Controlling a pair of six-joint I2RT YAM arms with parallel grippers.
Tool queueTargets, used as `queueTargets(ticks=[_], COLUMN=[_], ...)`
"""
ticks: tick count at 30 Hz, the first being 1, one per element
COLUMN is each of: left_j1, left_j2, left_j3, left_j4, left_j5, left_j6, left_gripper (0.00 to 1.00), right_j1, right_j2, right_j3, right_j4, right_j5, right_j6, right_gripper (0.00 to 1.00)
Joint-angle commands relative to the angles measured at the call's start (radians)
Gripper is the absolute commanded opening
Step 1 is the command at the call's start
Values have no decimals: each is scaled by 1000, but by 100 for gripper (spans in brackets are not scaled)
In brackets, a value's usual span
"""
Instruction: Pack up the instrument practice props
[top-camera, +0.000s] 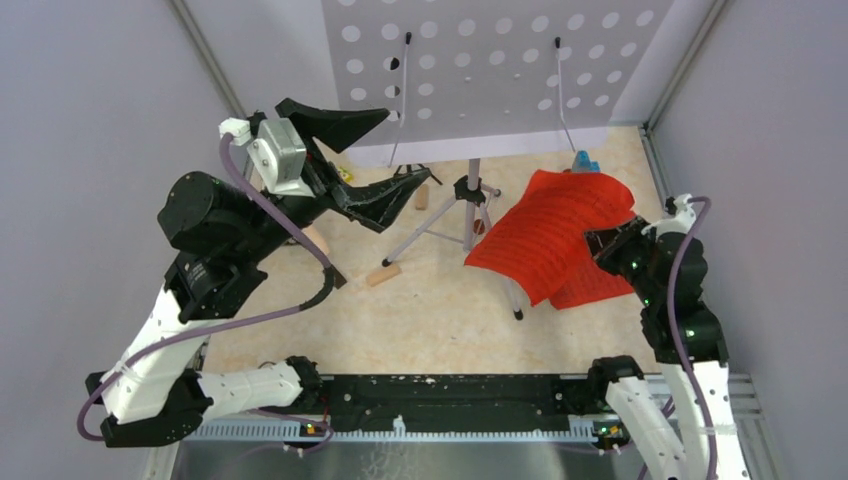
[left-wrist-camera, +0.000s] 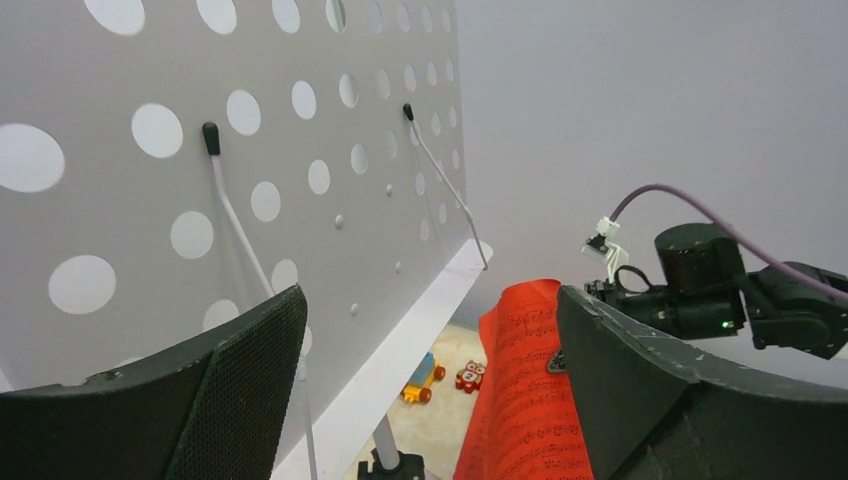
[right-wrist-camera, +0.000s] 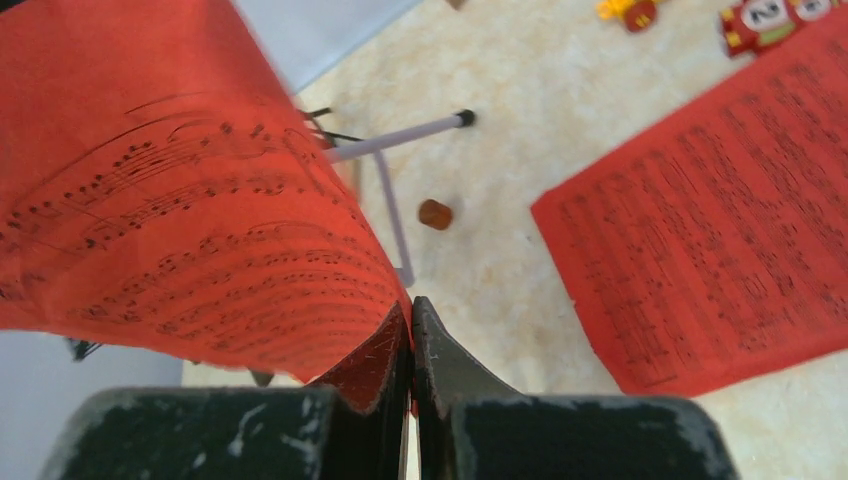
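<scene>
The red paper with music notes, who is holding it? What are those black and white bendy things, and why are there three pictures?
The bendy things are two robot arms, each ending in a two-finger pincher. One picture looks down from above. The other two come from small cameras on the arms' wrists. The right gripper is pinched shut on the edge of a red sheet-music page. The left gripper is wide open and holds nothing, up near the white music stand with round holes. On the table lie another red page, small wooden blocks and toy cars.
</scene>
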Motion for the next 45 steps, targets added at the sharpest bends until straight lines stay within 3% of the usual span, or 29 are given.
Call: queueTargets(ticks=[1,7,16,22,31,35,37,38,45], left_j1=[3,2,2,3,2,3,2,3,3], left_j2=[-15,-48,-66,-61,-53,-71,-100,-121,-241], left_j3=[-26,-57,-99,-120,-158,-203,-249,-283,-506], left_j4=[8,-5,-24,-35,-37,-41,-45,-36,23], left_j5=[-35,-152,-217,-231,-267,-356,-380,-383,-409], left_j6=[-7,23,37,23,0,-43,-59,-64,-143], left_gripper=[98,98,98,99,98,98,98,98,98], right_j1=[7,-45,-318,-333,-348,-354,-354,-352,-353], right_j2=[24,91,232,322,329,324,309,297,156], right_j3=[-127,-238,-372,-398,-364,-335,-323,-315,-222], right_j4=[136,260,442,456,389,365,351,334,195], right_j5=[167,345,187,179,234,238,251,268,364], right_j6=[117,244,321,296,225,202,179,166,75], right_gripper=[0,0,0,0,1,29,59,66,72])
